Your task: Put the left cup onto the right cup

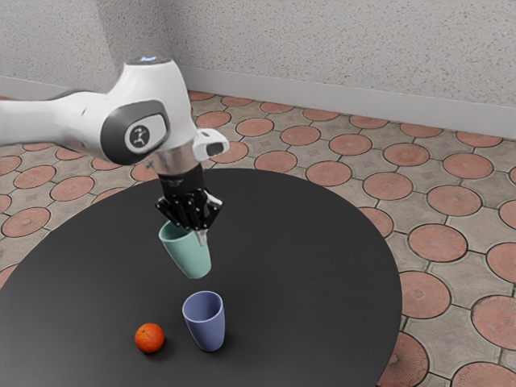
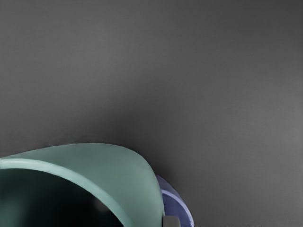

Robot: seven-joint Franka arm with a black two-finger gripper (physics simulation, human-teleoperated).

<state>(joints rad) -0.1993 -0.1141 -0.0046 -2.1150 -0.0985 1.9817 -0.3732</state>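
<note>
Exterior view: the gripper (image 1: 196, 234) is closed on the rim of the green cup (image 1: 189, 256), one finger appearing to sit inside the mouth and one outside. The green cup hangs tilted in the air, clear of the black table (image 1: 322, 266), above the purple cup (image 1: 203, 321) and slightly toward the exterior view's left of it. The purple cup stands upright on the table, mouth up. An orange (image 1: 149, 338) lies near the purple cup, on the exterior view's left. Wrist view: the green cup's rim (image 2: 94, 175) overlaps the purple cup's edge (image 2: 176, 208).

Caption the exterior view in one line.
Black two-finger gripper holds tilted teal tapered cup aloft near upright periwinkle tapered cup and orange fruit on round black table.
</note>
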